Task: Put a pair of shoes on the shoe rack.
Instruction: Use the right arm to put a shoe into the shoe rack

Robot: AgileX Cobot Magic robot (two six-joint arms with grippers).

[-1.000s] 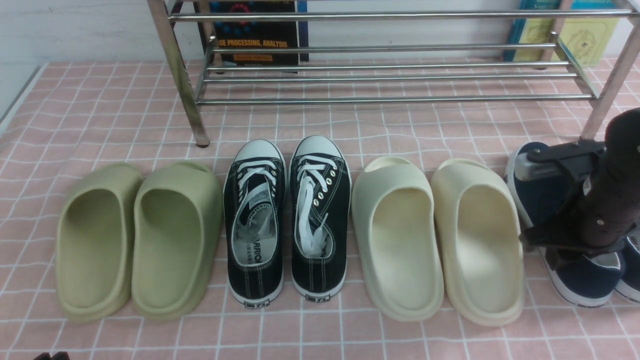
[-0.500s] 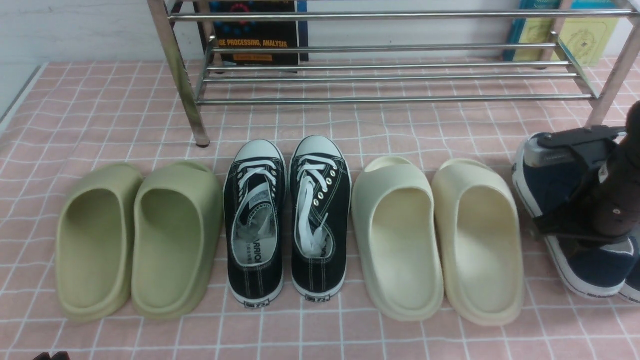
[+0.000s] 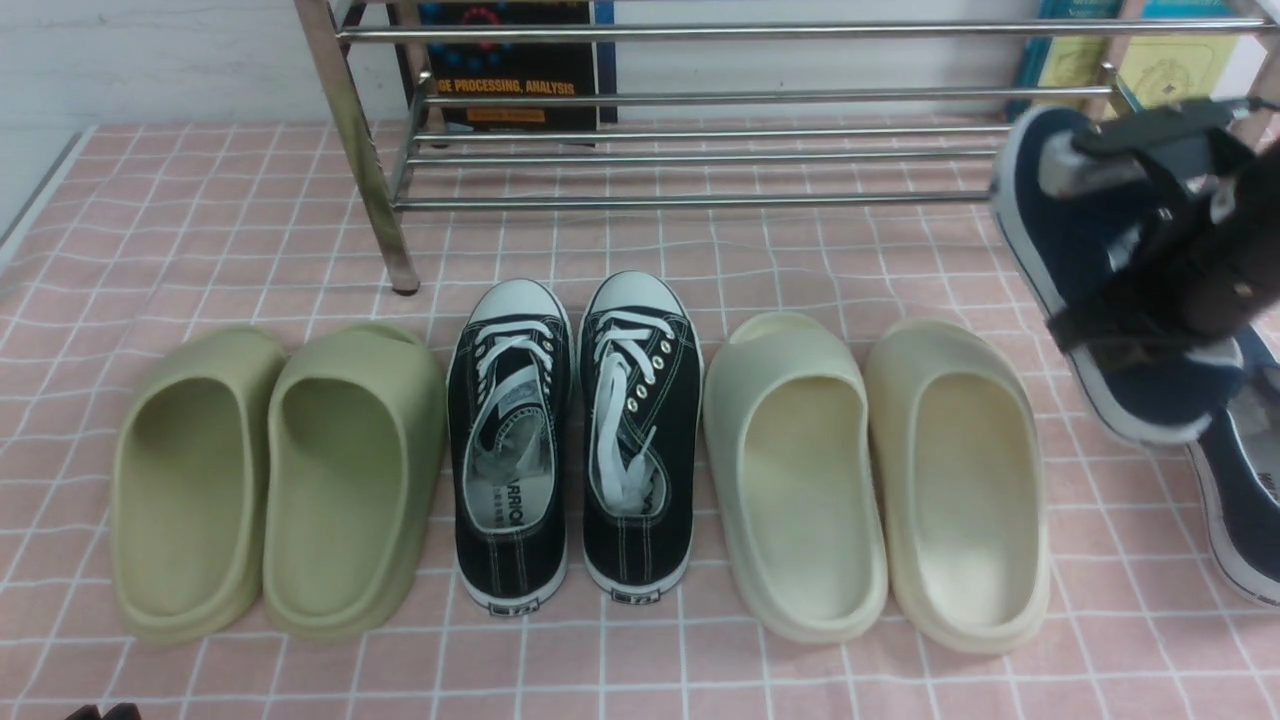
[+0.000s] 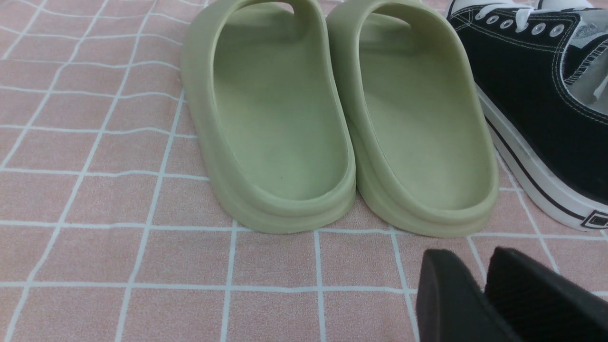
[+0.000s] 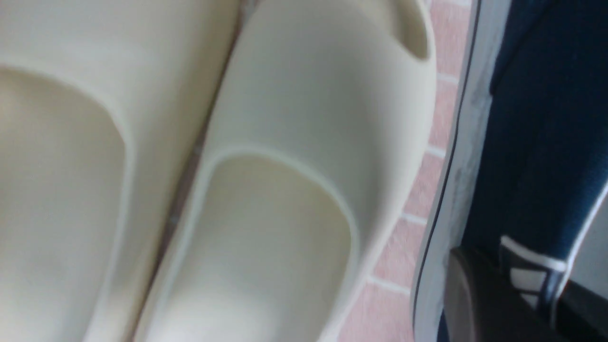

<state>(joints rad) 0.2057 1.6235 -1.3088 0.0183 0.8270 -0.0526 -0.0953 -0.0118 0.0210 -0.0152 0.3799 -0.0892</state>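
Observation:
One navy shoe (image 3: 1065, 240) of the pair hangs tilted in the air at the far right, its toe up beside the rack's right end. My right gripper (image 3: 1150, 260) is shut on its side wall; in the right wrist view the right gripper (image 5: 527, 289) pinches the wall by the white label of the navy shoe (image 5: 536, 118). The other navy shoe (image 3: 1245, 500) lies on the cloth below, cut off by the frame edge. The chrome shoe rack (image 3: 700, 200) stands along the back. My left gripper (image 4: 479, 266) hovers low in front of the olive slides, slightly open and holding nothing.
In a row on the pink checked cloth stand olive slides (image 3: 280, 480) (image 4: 342, 118), black lace-up sneakers (image 3: 575, 440) and cream slides (image 3: 880, 480) (image 5: 285, 166). Books (image 3: 510, 70) lean against the wall behind the rack.
My right gripper has lifted the navy shoe off the cloth and carried it up and back toward the rack, uncovering the second navy shoe. The left side looks the same.

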